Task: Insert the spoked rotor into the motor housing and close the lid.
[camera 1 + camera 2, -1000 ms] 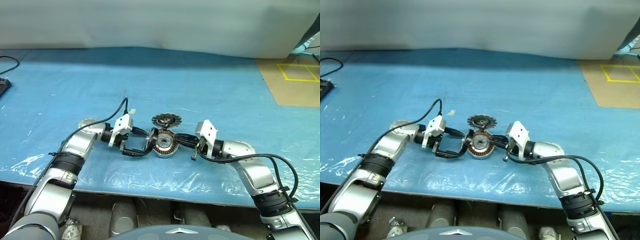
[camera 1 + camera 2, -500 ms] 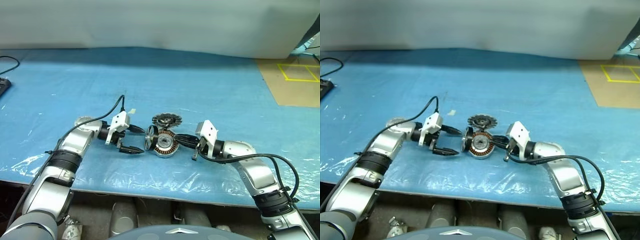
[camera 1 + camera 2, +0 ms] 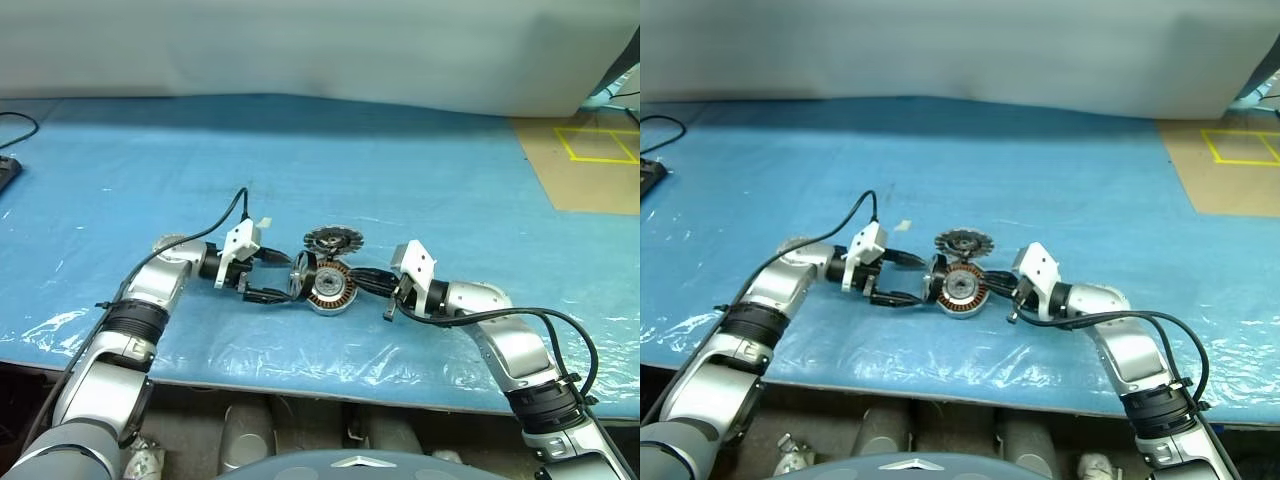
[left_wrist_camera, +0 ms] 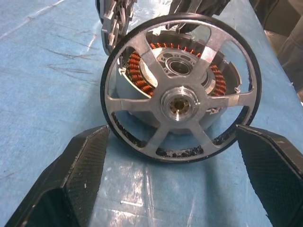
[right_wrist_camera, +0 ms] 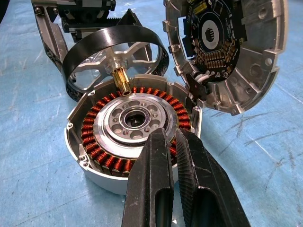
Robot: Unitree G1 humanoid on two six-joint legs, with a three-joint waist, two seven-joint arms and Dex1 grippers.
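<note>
Fingers (image 4: 71, 179) of the left gripper (image 3: 281, 278) are standing spread wide, one on either side of the spoked rotor (image 4: 180, 101) and touching nothing. Half a second back this gripper was sitting in nearly the same spot; it has moved only slightly since, and the jaws are staying just as wide as they were. By my reading that is a fresh approach for a grasp, so insertion is not yet underway.

The rotor is standing on its edge on the blue sheet (image 3: 400, 180), right beside the left side of the motor housing (image 5: 109, 125) and possibly leaning on it. Its short brass-tipped shaft is pointing towards the housing rather than sitting in the central hole. The housing is lying open side up, showing its ring of copper windings.

From the other side the right gripper (image 5: 171, 137) is reaching in with its two fingers pressed together. The tips are lying over the near rim and windings of the housing, apparently steadying it. Whether they are pinching the wall or merely resting on it, I cannot tell.

Beyond the housing the lid (image 5: 227, 52) is standing tilted on its edge close behind the cup, waiting its turn.
</note>
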